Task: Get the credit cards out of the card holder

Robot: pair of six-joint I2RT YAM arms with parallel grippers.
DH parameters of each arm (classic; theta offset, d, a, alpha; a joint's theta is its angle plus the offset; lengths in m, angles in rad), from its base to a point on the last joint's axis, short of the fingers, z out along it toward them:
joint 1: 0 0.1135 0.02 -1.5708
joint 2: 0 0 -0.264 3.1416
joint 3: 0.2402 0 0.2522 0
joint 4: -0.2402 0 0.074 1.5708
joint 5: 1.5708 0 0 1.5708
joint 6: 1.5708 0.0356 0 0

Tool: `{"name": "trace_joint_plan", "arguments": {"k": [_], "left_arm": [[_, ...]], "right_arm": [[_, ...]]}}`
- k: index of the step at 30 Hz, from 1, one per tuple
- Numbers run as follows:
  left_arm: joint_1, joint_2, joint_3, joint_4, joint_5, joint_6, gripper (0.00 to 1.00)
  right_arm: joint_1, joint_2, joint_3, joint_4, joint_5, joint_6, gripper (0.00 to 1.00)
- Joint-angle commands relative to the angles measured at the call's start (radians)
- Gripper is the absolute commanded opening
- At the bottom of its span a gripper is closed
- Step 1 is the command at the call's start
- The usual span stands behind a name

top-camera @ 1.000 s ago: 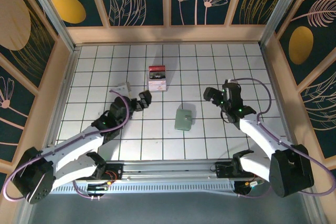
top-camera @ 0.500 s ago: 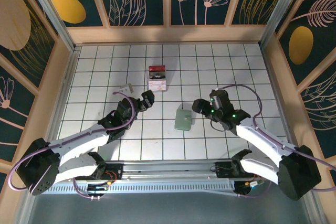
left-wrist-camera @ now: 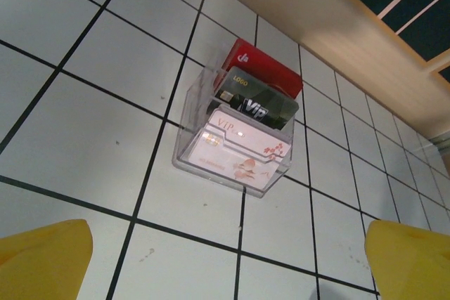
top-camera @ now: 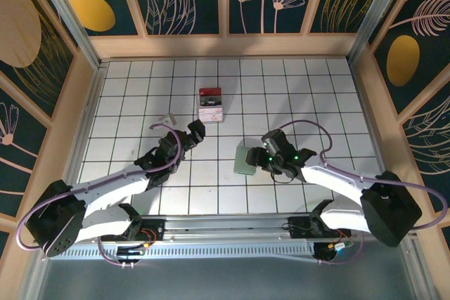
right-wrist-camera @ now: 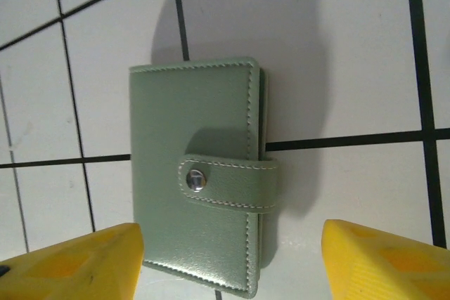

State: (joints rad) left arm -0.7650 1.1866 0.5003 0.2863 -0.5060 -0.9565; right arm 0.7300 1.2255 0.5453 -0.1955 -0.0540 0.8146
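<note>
The card holder (right-wrist-camera: 197,173) is a pale green wallet lying flat on the tiled floor, held closed by a strap with a metal snap (right-wrist-camera: 194,178). Its contents are hidden. From above, the card holder (top-camera: 245,159) sits near the middle of the floor. My right gripper (right-wrist-camera: 228,265) hovers over it, open, with a yellow fingertip on each side of its near end and not touching it. In the top view the right gripper (top-camera: 260,152) is at the wallet's right edge. My left gripper (left-wrist-camera: 228,265) is open and empty, facing a clear stand (left-wrist-camera: 235,138) from a tile away.
The clear stand (top-camera: 210,105) holds a red card (left-wrist-camera: 260,68), a dark VIP card (left-wrist-camera: 256,103) and a white floral card (left-wrist-camera: 239,152). The left gripper (top-camera: 195,131) is just below and left of it. A small pale flat piece (top-camera: 166,118) lies left of that gripper. Wooden walls ring the floor.
My right gripper has swung left and down from the right side until it is over the wallet. The left gripper has stayed in about the same place.
</note>
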Motion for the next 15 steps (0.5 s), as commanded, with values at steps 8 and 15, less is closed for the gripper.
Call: {"name": "trace_joint_plan", "arguments": {"k": [8, 15], "left_arm": [[-0.002, 0.066, 0.046, 0.010, 0.040, -0.026, 0.99], [-0.002, 0.114, 0.071, 0.006, 0.083, -0.025, 0.99]], "right_arm": [[0.034, 0.116, 0.063, 0.066, 0.004, -0.015, 0.66], [0.039, 0.181, 0.096, 0.062, 0.019, -0.028, 0.67]]}}
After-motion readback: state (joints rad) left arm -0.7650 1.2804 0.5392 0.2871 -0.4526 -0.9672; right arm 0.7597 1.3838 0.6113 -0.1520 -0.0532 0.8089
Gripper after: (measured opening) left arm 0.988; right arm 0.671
